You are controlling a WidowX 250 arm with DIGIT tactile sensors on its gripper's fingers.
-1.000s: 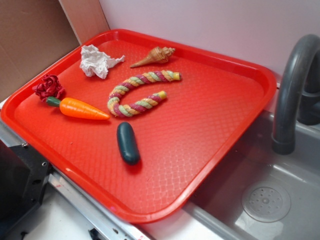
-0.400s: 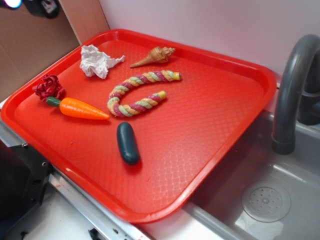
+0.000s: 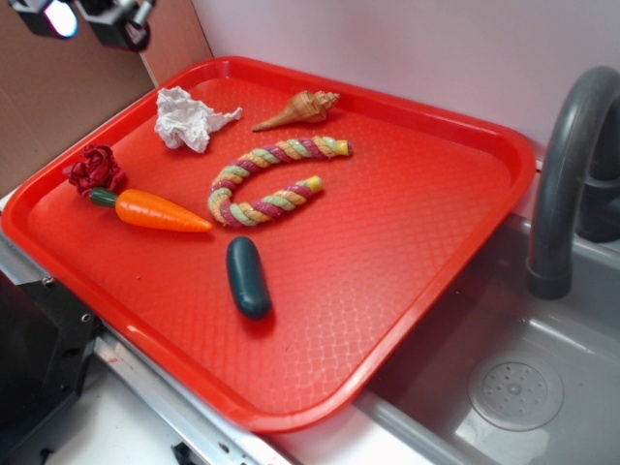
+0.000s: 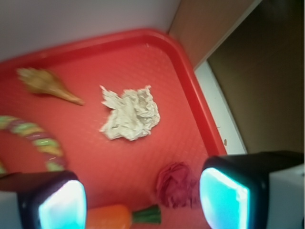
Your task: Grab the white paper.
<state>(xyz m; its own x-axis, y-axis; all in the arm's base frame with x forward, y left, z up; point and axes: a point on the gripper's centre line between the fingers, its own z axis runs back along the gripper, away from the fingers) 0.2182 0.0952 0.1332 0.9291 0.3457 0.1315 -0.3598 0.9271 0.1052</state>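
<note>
The white paper (image 3: 189, 118) (image 4: 131, 114) is a small wrinkled wad with a pointed tail, lying near the far left corner of the red tray (image 3: 407, 213) (image 4: 188, 71). My gripper (image 3: 87, 19) (image 4: 143, 202) hangs high above the tray's left edge, only its tip showing at the top left of the exterior view. In the wrist view its two fingers stand wide apart with glowing cyan pads (image 4: 223, 199), nothing between them, and the paper lies ahead of them on the tray.
On the tray also lie a dark red wad (image 3: 95, 170) (image 4: 177, 186), an orange carrot (image 3: 155, 209), a seashell (image 3: 298, 108) (image 4: 45, 83), a twisted coloured rope (image 3: 266, 179) and a dark green pickle (image 3: 248, 276). A grey sink (image 3: 513, 387) with faucet (image 3: 567, 165) lies right; a brown board (image 3: 58, 87) stands left.
My gripper has come into the exterior view at the top left and shifted rightward toward the tray. The things on the tray have not moved.
</note>
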